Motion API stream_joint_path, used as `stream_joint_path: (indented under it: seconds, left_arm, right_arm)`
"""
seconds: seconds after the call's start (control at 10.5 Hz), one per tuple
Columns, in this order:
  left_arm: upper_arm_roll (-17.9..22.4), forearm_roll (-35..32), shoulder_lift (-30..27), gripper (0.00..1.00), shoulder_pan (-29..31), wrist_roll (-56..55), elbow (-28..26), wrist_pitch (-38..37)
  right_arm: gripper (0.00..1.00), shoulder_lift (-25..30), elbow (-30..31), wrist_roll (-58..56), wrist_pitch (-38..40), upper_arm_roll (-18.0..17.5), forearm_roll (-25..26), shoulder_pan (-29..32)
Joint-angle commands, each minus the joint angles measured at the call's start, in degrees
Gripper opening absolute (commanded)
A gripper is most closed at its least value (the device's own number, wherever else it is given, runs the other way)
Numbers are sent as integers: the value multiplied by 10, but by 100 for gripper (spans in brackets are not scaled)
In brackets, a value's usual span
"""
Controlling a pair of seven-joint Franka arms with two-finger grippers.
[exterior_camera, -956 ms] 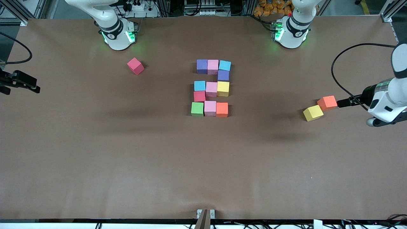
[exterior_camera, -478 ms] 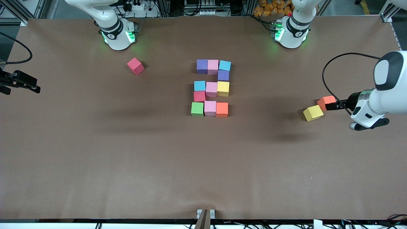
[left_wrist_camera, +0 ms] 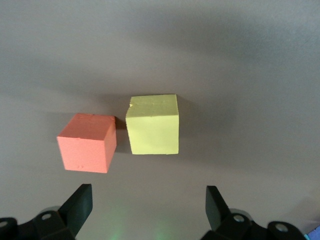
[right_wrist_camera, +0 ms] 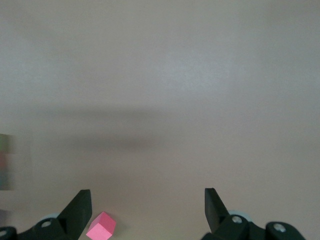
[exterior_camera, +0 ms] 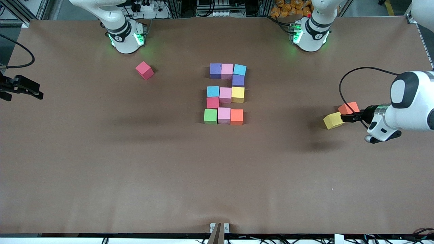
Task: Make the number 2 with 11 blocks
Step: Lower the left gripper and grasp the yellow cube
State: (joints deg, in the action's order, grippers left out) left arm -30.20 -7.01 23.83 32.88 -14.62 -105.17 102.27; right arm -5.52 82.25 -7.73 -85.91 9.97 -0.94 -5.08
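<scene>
The number 2 [exterior_camera: 225,94] lies in the middle of the table, built of mixed-colour blocks with a purple block [exterior_camera: 215,70] at one top corner and an orange block [exterior_camera: 236,116] at a bottom corner. Toward the left arm's end sit a loose orange block [exterior_camera: 348,107] [left_wrist_camera: 87,142] and a loose yellow block [exterior_camera: 333,120] [left_wrist_camera: 152,124], close together. My left gripper [exterior_camera: 344,118] [left_wrist_camera: 149,205] hangs open over the table just beside these two, holding nothing. My right gripper [exterior_camera: 34,92] [right_wrist_camera: 148,210] waits open at the right arm's end of the table.
A loose pink-red block [exterior_camera: 144,70] [right_wrist_camera: 100,226] sits near the right arm's base [exterior_camera: 123,35]. A black cable [exterior_camera: 356,73] loops above the left wrist. The brown table [exterior_camera: 217,176] stretches wide between the digit and the front camera.
My left arm has swung toward the table's middle, bringing its gripper from beside the orange block to over the gap by the orange and yellow blocks. The right arm has not moved.
</scene>
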Motion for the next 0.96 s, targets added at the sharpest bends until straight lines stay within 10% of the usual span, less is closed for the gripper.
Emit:
stream_joint_path:
  seconds: [0.0, 0.86]
  left_arm:
    - [-3, 6, 21, 100, 0, -3, 6, 7]
    - [1, -18, 83, 100, -4, -40, 1, 50]
  right_arm:
    - [100, 8, 9, -6, -4, -4, -12, 6]
    - [100, 6, 9, -5, -12, -4, -12, 4]
